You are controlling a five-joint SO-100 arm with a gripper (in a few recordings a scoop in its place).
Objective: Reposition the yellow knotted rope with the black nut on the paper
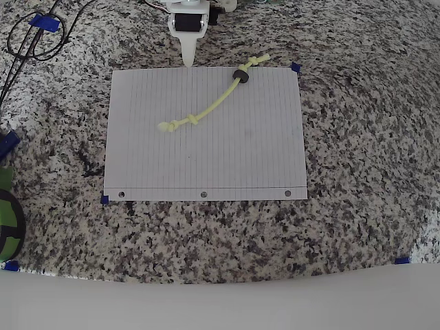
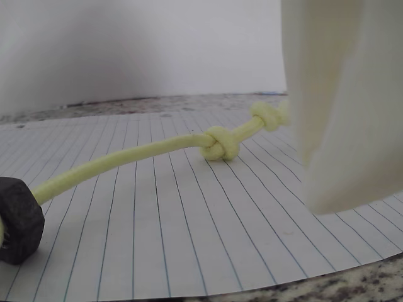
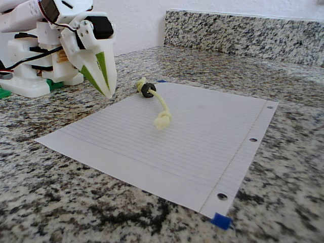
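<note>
In the overhead view, black cables (image 1: pixel 31 41) lie at the far left on the granite counter (image 1: pixel 371 124), well apart from the paper (image 1: pixel 206 158). The paper lies flat in the middle, with its three punched holes along the lower edge and blue tape (image 1: pixel 296 67) at the corners. The gripper (image 1: pixel 188 58) points down at the paper's upper edge, left of the rope (image 1: pixel 210 104), and its fingers are together and hold nothing. The rope runs diagonally from a knot near the paper's centre-left up to a knot at the upper edge. The nut (image 1: pixel 240 75) sits on the rope near this upper knot. In the fixed view, the gripper (image 3: pixel 108 91) hangs above the paper's far left side, apart from the rope (image 3: pixel 161 109) and the nut (image 3: pixel 148 90). In the wrist view, the nut (image 2: pixel 19 220) rests on the paper at the left, and the rope (image 2: pixel 157 148) goes right past two knots.
</note>
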